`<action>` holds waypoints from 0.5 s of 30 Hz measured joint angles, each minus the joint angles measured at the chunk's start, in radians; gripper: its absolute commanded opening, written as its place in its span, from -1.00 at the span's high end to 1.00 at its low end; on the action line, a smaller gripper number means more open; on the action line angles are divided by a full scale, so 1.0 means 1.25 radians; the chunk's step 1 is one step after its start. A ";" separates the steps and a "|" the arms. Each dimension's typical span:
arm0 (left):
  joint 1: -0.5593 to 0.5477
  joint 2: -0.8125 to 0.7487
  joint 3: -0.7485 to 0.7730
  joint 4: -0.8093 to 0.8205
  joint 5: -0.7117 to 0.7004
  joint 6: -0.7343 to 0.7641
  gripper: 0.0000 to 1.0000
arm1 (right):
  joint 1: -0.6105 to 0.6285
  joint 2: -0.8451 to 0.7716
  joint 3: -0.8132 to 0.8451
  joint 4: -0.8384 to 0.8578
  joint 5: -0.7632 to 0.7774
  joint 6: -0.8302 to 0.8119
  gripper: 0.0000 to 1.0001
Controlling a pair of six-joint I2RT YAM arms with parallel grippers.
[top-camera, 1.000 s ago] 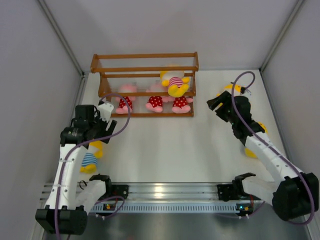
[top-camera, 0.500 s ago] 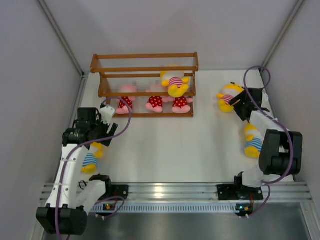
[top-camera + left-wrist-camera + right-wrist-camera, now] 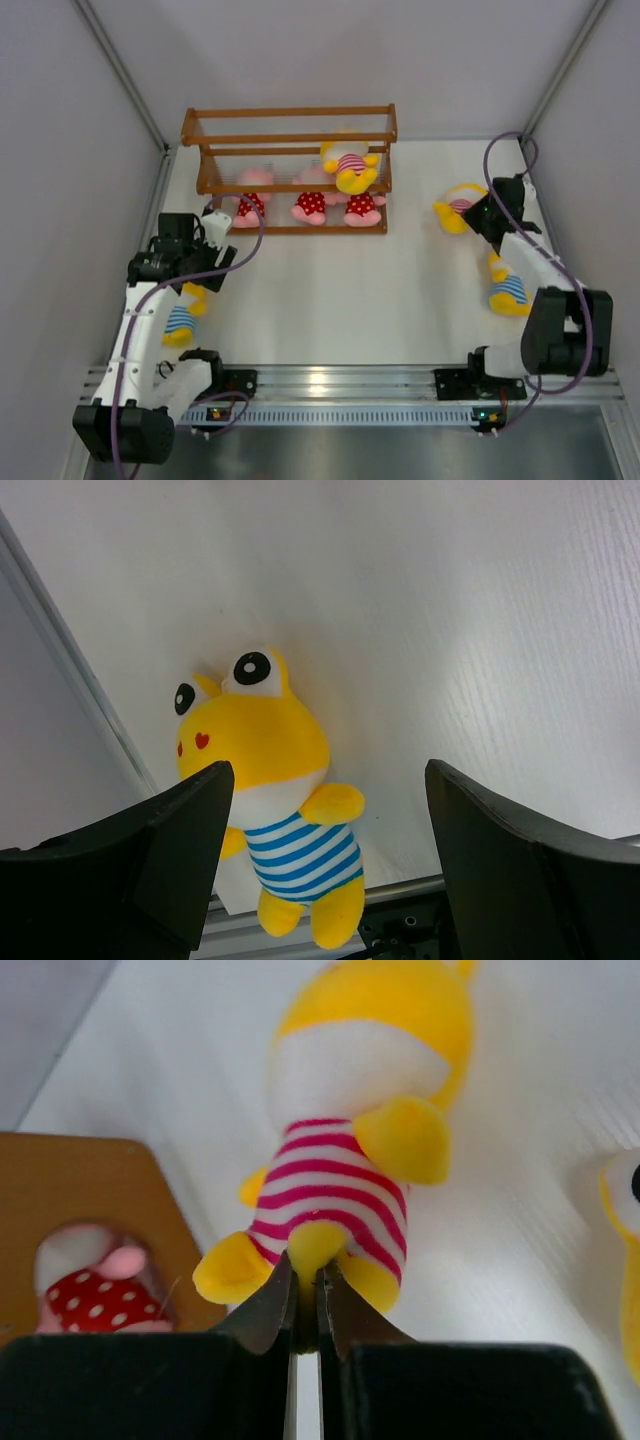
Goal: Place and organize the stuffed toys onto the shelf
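Note:
The brown wooden shelf (image 3: 290,165) stands at the back. Three pink stuffed toys in red dotted outfits (image 3: 312,203) sit on its low tier, and a yellow pink-striped one (image 3: 350,167) is higher up. My right gripper (image 3: 480,216) (image 3: 307,1290) is shut on the bottom yellow nub of another pink-striped yellow toy (image 3: 456,208) (image 3: 350,1160), right of the shelf. My left gripper (image 3: 195,275) (image 3: 325,780) hangs open over a blue-striped yellow toy (image 3: 180,318) (image 3: 280,810) that lies on its back by the left wall.
A second blue-striped yellow toy (image 3: 508,285) (image 3: 625,1250) lies near the right wall, beside the right arm. The shelf's end (image 3: 90,1220) and a pink toy (image 3: 95,1285) show at left in the right wrist view. Grey walls close in both sides.
The right arm swung out to the right and its jaws closed on the pink-striped toy's bottom. The left arm drifted slightly toward the near edge, still open.

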 measured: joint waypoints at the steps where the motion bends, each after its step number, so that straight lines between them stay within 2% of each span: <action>1: 0.000 0.001 0.000 0.000 0.000 0.000 -0.67 | 0.016 -0.051 -0.003 -0.024 0.005 -0.012 1.00; 2: 0.000 0.002 0.000 0.000 0.000 0.000 -0.67 | 0.046 -0.139 -0.003 -0.053 0.031 -0.037 1.00; 8: 0.000 0.007 0.016 -0.001 -0.002 0.000 -0.67 | 0.277 -0.390 0.063 -0.222 0.068 -0.085 1.00; 15: 0.000 -0.007 0.047 0.000 -0.029 -0.001 -0.68 | 0.422 -0.473 0.213 -0.468 0.064 -0.109 1.00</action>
